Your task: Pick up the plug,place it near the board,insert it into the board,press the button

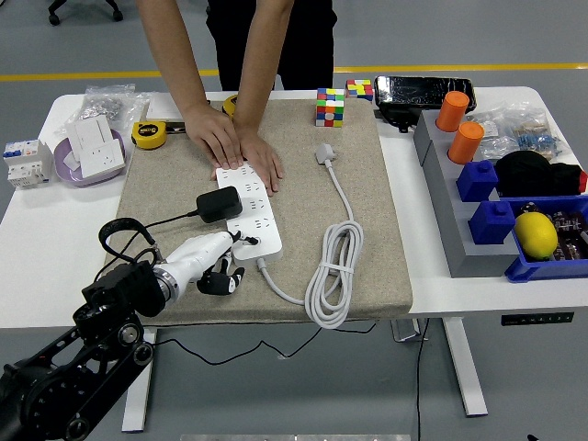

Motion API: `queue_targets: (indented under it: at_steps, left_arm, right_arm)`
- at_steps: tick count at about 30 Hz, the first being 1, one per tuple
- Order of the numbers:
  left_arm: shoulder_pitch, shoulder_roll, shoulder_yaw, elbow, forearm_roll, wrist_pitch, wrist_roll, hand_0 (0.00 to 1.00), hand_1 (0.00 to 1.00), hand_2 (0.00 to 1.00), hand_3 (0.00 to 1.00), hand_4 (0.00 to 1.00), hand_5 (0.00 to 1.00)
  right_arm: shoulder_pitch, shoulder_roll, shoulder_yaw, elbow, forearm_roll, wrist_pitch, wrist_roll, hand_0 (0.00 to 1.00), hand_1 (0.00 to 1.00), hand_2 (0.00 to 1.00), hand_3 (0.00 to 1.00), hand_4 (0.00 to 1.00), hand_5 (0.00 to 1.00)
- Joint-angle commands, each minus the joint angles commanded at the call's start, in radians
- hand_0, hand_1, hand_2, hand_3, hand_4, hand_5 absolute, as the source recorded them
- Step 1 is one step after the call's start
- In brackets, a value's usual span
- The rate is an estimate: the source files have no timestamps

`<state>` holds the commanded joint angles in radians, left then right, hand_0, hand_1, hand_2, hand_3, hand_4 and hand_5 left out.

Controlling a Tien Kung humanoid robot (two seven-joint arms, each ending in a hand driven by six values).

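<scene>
The robot's left arm (73,367) is black, built of chunky jointed segments with round caps, and a black cable loops above its wrist. Its left hand (213,262) has a white shell over dark fingers (220,280). The person (276,37) wears a black top, arms bare.
</scene>
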<state>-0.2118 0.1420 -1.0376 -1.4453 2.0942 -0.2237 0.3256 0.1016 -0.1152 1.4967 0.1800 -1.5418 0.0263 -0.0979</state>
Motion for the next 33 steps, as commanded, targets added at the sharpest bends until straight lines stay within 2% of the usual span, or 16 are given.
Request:
queue_targets:
  at_steps: [8, 9, 11, 14, 15, 20, 21, 24, 26, 27, 32, 33]
  left_arm:
    - [0.002, 0.005, -0.031, -0.068, 0.019, -0.007, 0.007, 0.175, 0.022, 0.154, 0.784, 0.472, 0.002]
    - [0.002, 0.005, -0.038, -0.080, 0.019, -0.005, 0.005, 0.176, 0.023, 0.155, 0.750, 0.454, 0.002]
    - [0.001, 0.006, -0.052, -0.101, 0.001, 0.006, -0.006, 0.176, 0.023, 0.155, 0.750, 0.454, 0.002]
    - [-0.008, 0.003, -0.074, -0.114, -0.071, 0.070, -0.056, 0.176, 0.023, 0.155, 0.750, 0.454, 0.002]
    - [-0.013, 0.001, -0.080, -0.112, -0.099, 0.100, -0.080, 0.236, 0.091, 0.176, 0.633, 0.588, 0.003]
    - [-0.042, -0.020, -0.115, -0.064, -0.279, 0.274, -0.218, 0.236, 0.091, 0.176, 0.633, 0.588, 0.003]
    - [-0.046, -0.024, -0.122, -0.055, -0.318, 0.300, -0.239, 0.432, 0.386, 0.393, 0.535, 0.848, 0.102]
    - [-0.064, -0.040, -0.145, 0.000, -0.434, 0.366, -0.313, 0.432, 0.386, 0.393, 0.535, 0.848, 0.102]
    - [-0.075, -0.048, -0.155, 0.036, -0.519, 0.386, -0.350, 0.432, 0.386, 0.393, 0.535, 0.848, 0.102]
    - [-0.079, -0.051, -0.159, 0.052, -0.558, 0.390, -0.361, 0.779, 0.839, 0.779, 0.682, 0.998, 0.221]
    - [-0.107, -0.066, -0.173, 0.124, -0.758, 0.378, -0.390, 0.779, 0.839, 0.779, 0.682, 0.998, 0.221]
    - [-0.114, -0.069, -0.176, 0.141, -0.784, 0.371, -0.389, 0.887, 0.945, 0.898, 0.840, 0.998, 0.248]
  right_arm:
    - [0.002, 0.001, -0.001, 0.000, 0.003, 0.000, 0.000, 0.849, 0.757, 0.747, 0.780, 0.998, 0.876]
    - [0.003, 0.001, -0.001, 0.000, 0.004, 0.000, 0.000, 0.849, 0.757, 0.747, 0.780, 0.998, 0.876]
    - [0.003, 0.001, -0.001, 0.000, 0.004, 0.000, 0.000, 0.849, 0.757, 0.747, 0.780, 0.998, 0.876]
    - [0.002, 0.002, 0.000, 0.000, 0.004, 0.000, -0.001, 0.849, 0.757, 0.747, 0.780, 0.998, 0.876]
    - [0.001, 0.002, 0.001, 0.000, 0.003, 0.000, -0.001, 0.849, 0.757, 0.747, 0.780, 0.998, 0.876]
    - [0.002, 0.003, -0.001, 0.000, 0.005, -0.001, 0.000, 0.849, 0.757, 0.747, 0.780, 0.998, 0.876]
    - [0.002, 0.004, -0.001, 0.000, 0.006, -0.001, 0.000, 0.849, 0.757, 0.747, 0.780, 0.998, 0.876]
    - [0.001, 0.005, -0.002, 0.000, 0.008, -0.001, 0.000, 0.849, 0.757, 0.747, 0.780, 0.998, 0.876]
    - [-0.001, 0.005, -0.002, 0.000, 0.007, -0.001, -0.001, 0.849, 0.757, 0.747, 0.780, 0.998, 0.876]
    - [-0.002, 0.006, -0.001, 0.000, 0.006, -0.001, -0.002, 0.849, 0.757, 0.747, 0.780, 0.998, 0.876]
    - [-0.005, 0.007, -0.001, 0.000, 0.007, -0.001, -0.002, 0.849, 0.757, 0.747, 0.780, 0.998, 0.876]
    - [-0.005, 0.006, -0.003, 0.000, 0.008, -0.001, -0.002, 0.849, 0.757, 0.746, 0.780, 0.998, 0.876]
